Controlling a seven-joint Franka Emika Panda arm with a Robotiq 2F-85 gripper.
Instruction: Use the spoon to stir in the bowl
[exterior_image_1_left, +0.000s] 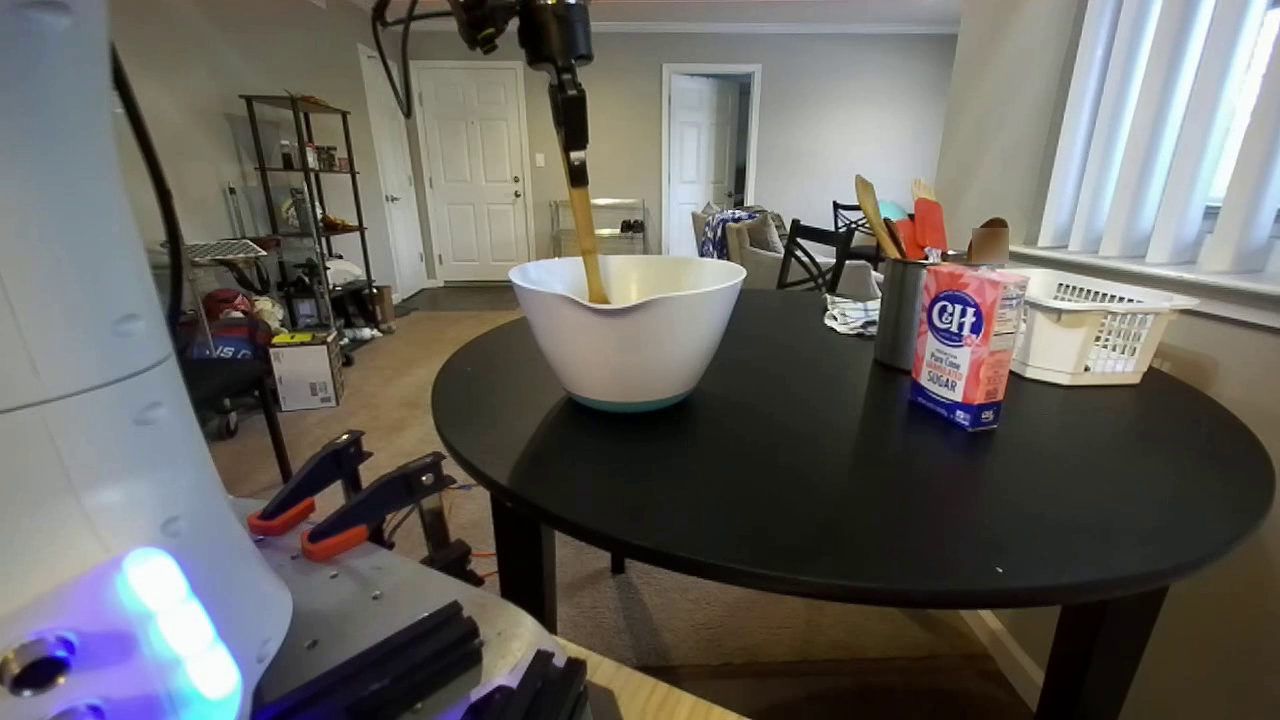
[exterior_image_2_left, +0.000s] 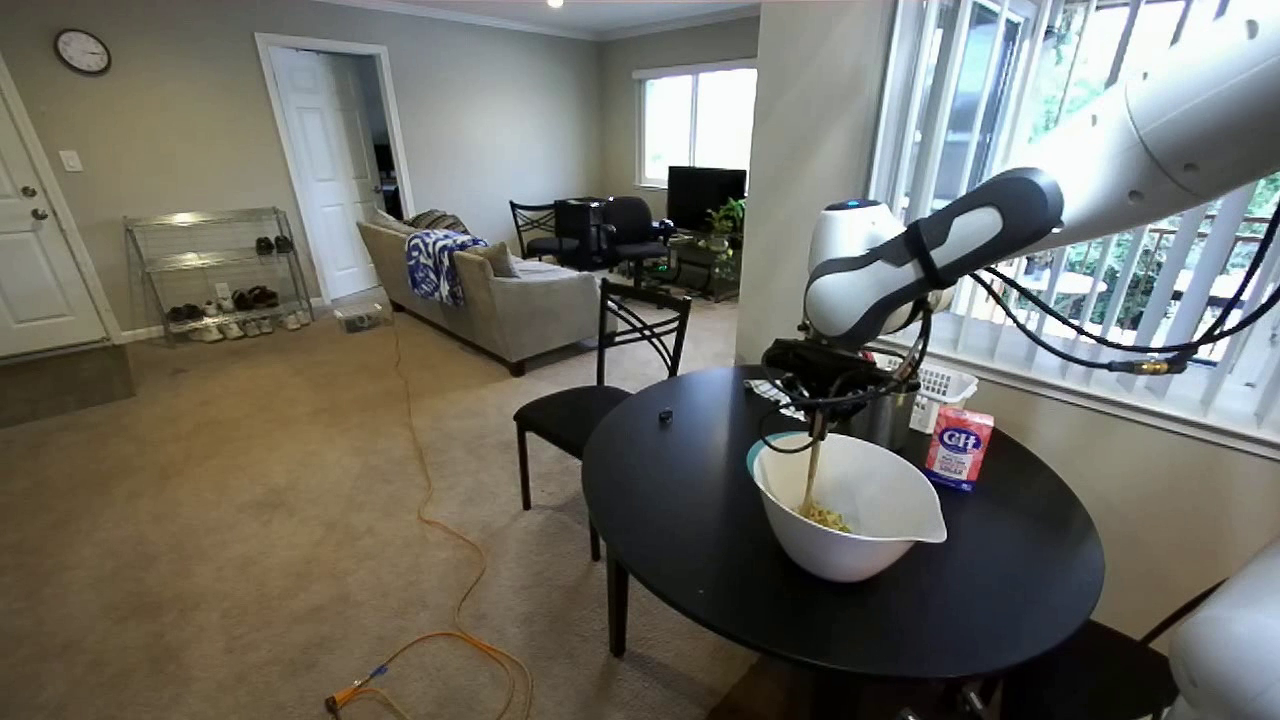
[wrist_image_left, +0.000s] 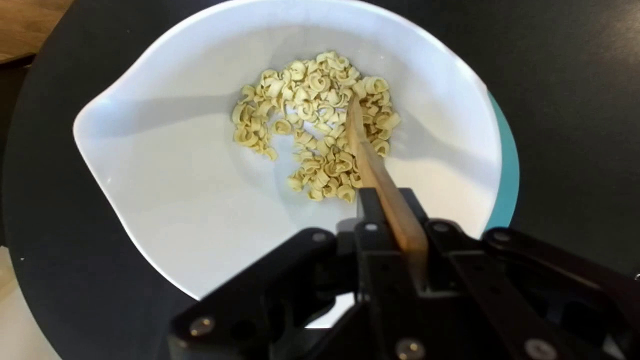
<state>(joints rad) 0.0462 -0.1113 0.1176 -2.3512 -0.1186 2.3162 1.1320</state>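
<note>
Black gripper (wrist_image_left: 391, 197), pointing down, pinches a tan wooden spoon (wrist_image_left: 374, 167) by its handle. The spoon slants into a large white bowl (exterior_image_1_left: 635, 345), its lower end among small pale-yellow curls (wrist_image_left: 315, 85) (they resemble dry pasta). The bowl stands on a round black table (exterior_image_1_left: 780, 480), apart from a pink sugar carton (exterior_image_1_left: 965, 350), a utensil holder (exterior_image_1_left: 897, 320) and a white basket (exterior_image_1_left: 1055, 345).

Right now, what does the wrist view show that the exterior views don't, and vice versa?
Only the wrist view: the full spread of pasta, curling around a bare patch.
Only both exterior views: the sugar box and white basket.
All share: the wooden spoon, gripped in the tool and reaching into the white bowl on the black table.
</note>
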